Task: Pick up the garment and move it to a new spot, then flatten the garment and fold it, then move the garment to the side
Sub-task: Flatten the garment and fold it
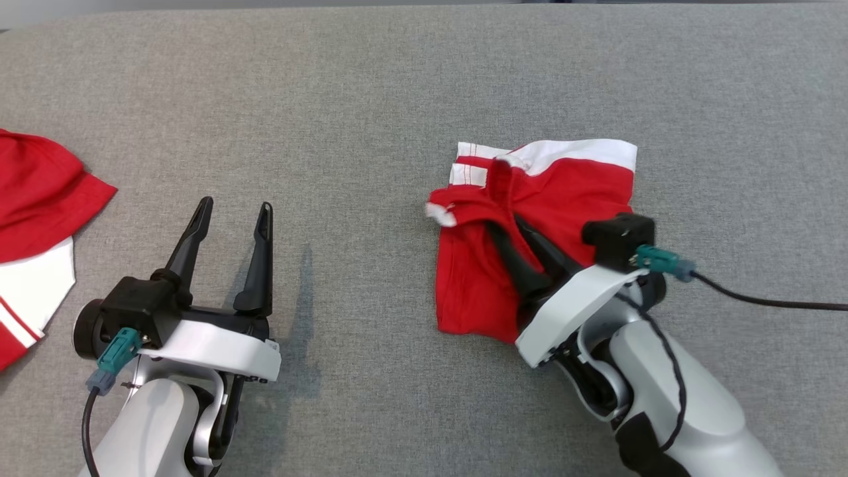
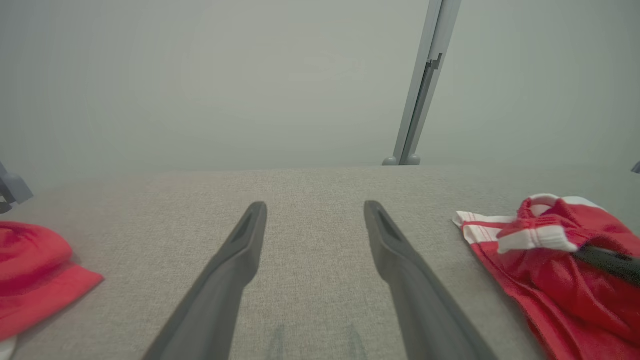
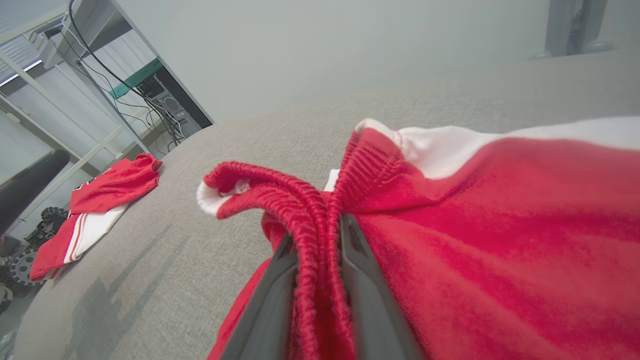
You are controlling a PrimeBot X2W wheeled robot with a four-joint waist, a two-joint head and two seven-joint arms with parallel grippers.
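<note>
The garment [image 1: 570, 192], red with white bands, lies crumpled on the grey table [image 1: 371, 99], a little to the right of the middle. The right gripper [image 1: 507, 226] is over its lower part and is opening to let go of it. In the right wrist view the red ribbed edge of the cloth runs between the two dark fingers [image 3: 272, 300], which are parting around it. The left gripper [image 1: 236, 204] is on the left side of the table, well apart from the garment. Its fingers stand wide from each other, and bare grey table shows between them. Another red and white cloth [image 1: 40, 199] lies at the far left edge.
</note>
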